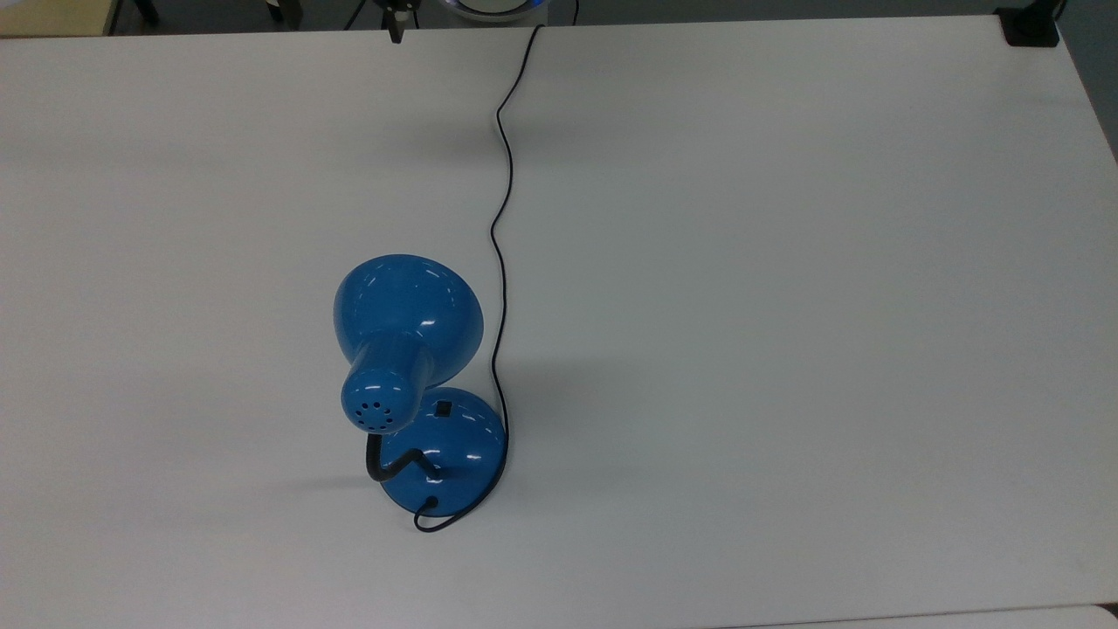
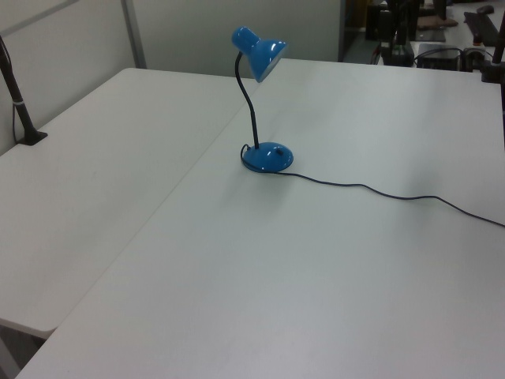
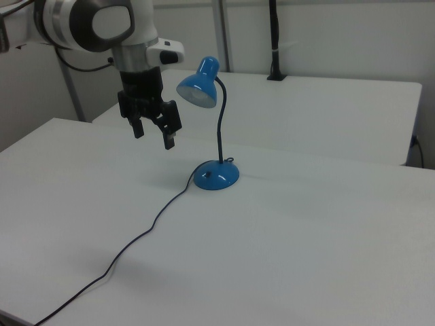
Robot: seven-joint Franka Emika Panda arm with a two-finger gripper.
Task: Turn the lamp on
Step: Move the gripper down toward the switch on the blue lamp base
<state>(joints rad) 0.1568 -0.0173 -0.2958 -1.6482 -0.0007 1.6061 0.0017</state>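
- In the right view, at its left, we see the black two-finger gripper (image 3: 154, 136) hanging in the air above the white table (image 3: 306, 231), fingers spread wide with nothing between them.
- Just to its right in the right view stands the glossy blue desk lamp (image 3: 216, 175), domed base on the table, shade turned toward the gripper, apart from it.
- In the top view, a small black switch (image 1: 445, 407) sits on the base.
- The thin black cord (image 1: 500, 227) trails away across the table.
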